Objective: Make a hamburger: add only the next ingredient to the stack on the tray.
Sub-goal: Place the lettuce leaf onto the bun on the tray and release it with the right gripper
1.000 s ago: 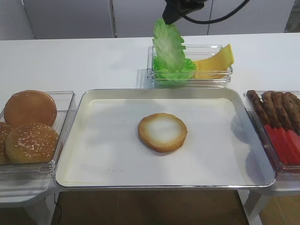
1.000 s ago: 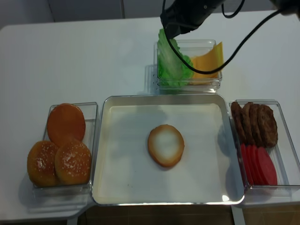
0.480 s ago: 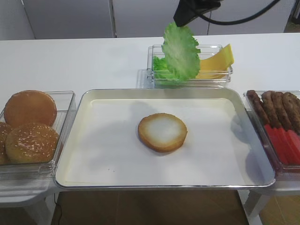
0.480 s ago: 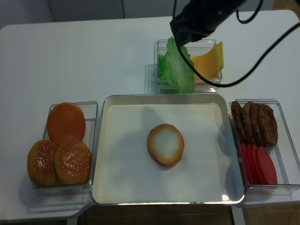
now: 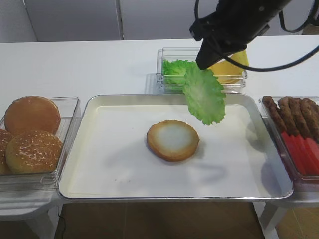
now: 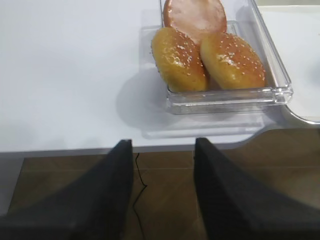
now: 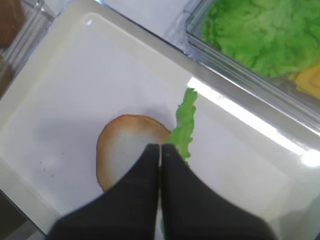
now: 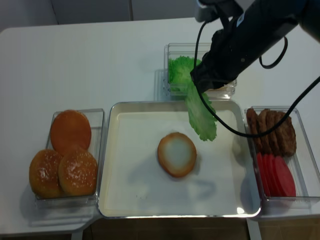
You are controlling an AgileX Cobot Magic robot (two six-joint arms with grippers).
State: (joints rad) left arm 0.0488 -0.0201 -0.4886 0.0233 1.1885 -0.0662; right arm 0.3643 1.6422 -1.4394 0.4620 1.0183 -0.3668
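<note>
A bright green lettuce leaf point(image 5: 204, 97) point(image 8: 201, 116) hangs from my right gripper point(image 5: 201, 64) point(image 8: 196, 86), which is shut on the leaf's top edge. The leaf dangles above the back part of the silver tray point(image 5: 99, 164) point(image 8: 130, 190), just behind and right of the bun bottom point(image 5: 173, 140) point(image 8: 177, 154). In the right wrist view the right gripper point(image 7: 160, 148) shows its tips pressed together over the bun bottom point(image 7: 122, 150), with the leaf point(image 7: 184, 127) seen edge-on beside them. My left gripper point(image 6: 162, 145) is open and empty, off the table's front edge near the bun tops point(image 6: 205, 57).
A clear box of sesame bun tops point(image 5: 32, 134) stands left of the tray. More lettuce point(image 5: 174, 72) and yellow cheese point(image 5: 232, 69) fill the box behind the tray. Patties point(image 5: 296, 112) and tomato slices point(image 5: 301, 152) lie in the box on the right.
My right gripper has carried the lettuce leaf out of the back box, forward and down, so it now hangs over the tray's back part. The left gripper shows no change.
</note>
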